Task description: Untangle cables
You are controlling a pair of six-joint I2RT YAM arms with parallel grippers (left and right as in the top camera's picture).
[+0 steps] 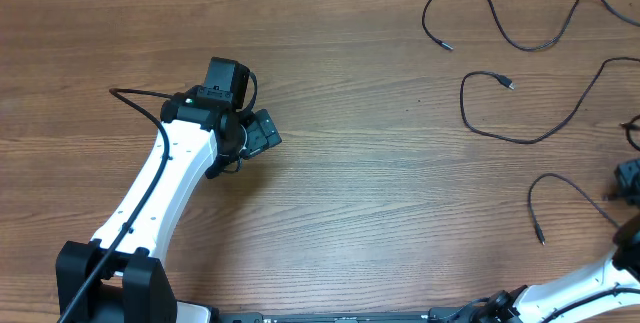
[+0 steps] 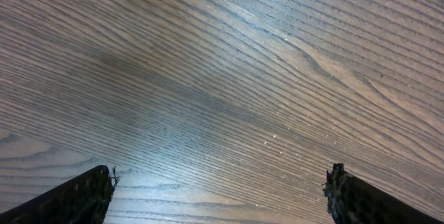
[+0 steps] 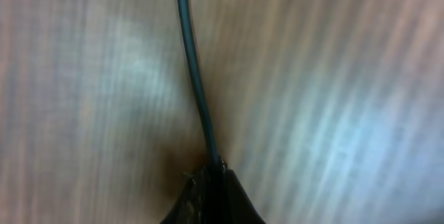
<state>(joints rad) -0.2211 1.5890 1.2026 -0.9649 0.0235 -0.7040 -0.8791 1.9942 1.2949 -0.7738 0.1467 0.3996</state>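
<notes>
Three thin black cables lie loose on the right half of the wooden table: one point(image 1: 497, 25) at the top, one point(image 1: 520, 138) below it with a small plug end, and one point(image 1: 551, 179) nearest the right arm. My right gripper point(image 1: 627, 182) sits at the far right edge. In the right wrist view it point(image 3: 211, 170) is shut on a cable point(image 3: 192, 71) that runs straight up from its closed tips. My left gripper point(image 1: 262, 133) is over bare wood left of centre, far from the cables. In the left wrist view it point(image 2: 220, 179) stands open with nothing between its fingers.
Another bit of black cable point(image 1: 632, 130) shows at the right edge above the right gripper. A thick black wire point(image 1: 135, 98) fixed to the left arm loops out to its left. The table point(image 1: 380, 193) is plain brown wood.
</notes>
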